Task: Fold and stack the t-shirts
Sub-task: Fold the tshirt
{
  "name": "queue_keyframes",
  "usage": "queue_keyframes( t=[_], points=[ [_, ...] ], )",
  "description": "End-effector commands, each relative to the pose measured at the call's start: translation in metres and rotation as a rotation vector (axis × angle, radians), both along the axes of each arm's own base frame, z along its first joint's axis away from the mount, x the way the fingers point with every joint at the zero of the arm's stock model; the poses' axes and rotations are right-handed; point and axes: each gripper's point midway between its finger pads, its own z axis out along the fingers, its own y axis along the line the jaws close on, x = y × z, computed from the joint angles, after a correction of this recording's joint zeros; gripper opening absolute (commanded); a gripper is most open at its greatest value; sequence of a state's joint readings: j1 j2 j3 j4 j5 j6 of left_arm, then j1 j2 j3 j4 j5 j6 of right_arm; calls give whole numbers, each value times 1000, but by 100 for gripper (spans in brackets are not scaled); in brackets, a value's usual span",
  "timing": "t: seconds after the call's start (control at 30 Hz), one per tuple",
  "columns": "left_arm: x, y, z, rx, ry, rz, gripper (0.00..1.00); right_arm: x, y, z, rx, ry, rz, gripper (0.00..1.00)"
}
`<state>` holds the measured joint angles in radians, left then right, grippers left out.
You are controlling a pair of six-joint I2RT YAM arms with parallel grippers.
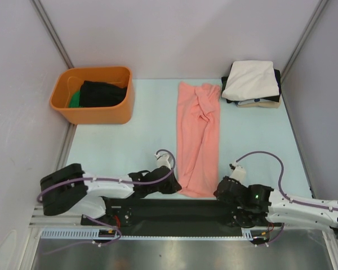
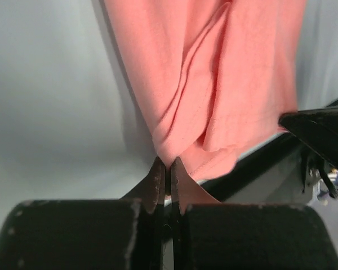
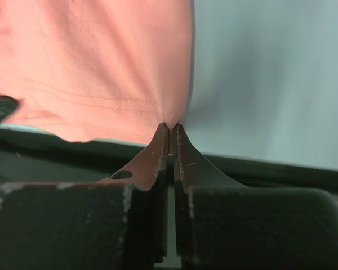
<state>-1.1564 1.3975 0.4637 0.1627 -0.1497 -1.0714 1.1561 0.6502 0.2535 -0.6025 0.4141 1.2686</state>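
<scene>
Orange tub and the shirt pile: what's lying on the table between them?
The salmon-pink t-shirt, a long strip, lies between the orange tub and the folded pile, seen in the top view.

Pink t-shirt [image 1: 198, 135] lengthwise; left tool [image 1: 176, 185], right tool [image 1: 218, 190] at near corners.

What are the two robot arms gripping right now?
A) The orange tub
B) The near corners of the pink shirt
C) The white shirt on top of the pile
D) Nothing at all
B: the left fingers and the right fingers are each pinched shut on a near corner of the pink shirt, one on either side.
</scene>
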Motion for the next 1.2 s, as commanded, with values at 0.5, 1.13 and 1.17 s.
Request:
queue_keyframes(
  t=[0.5, 1.13, 1.17],
  points=[
    [11, 33, 96, 48, -130, 44, 0, 33, 17, 133, -87, -268, -5, 0],
    [187, -3, 119, 120, -103, 46, 0, 211, -7, 165, -108, -317, -31, 0],
    [193, -3, 124, 121, -108, 55, 0, 217, -6, 156, -119, -295, -22, 0]
  ],
)
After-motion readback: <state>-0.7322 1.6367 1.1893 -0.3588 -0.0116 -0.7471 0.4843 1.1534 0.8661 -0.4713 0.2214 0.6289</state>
